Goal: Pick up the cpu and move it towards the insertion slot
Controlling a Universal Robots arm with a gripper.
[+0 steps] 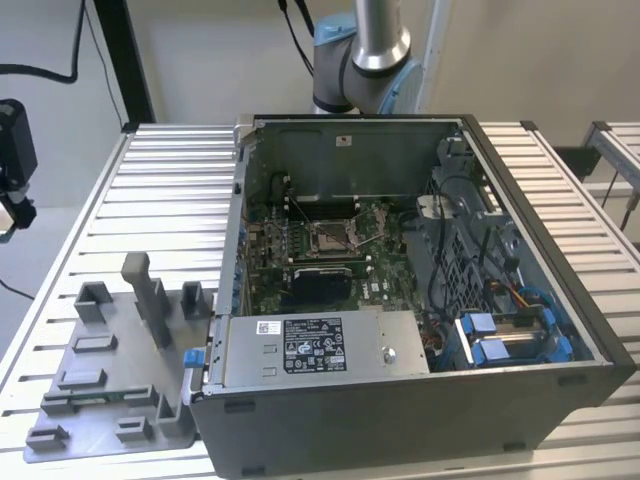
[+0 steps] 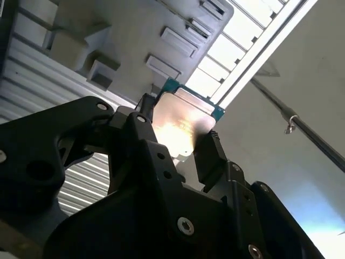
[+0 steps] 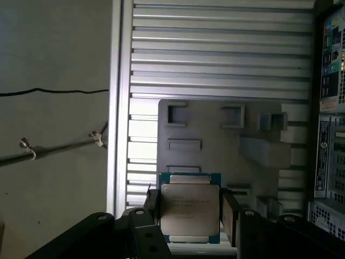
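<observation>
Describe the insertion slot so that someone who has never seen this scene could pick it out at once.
In the exterior view, look inside the open computer case to the green circuit board. The insertion slot is the square metal-framed socket near its middle, unlike the plain black panel beside it.

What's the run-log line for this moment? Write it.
pincer: shut on cpu | cpu: held clear of grey tray | insertion slot: no cpu in it
</observation>
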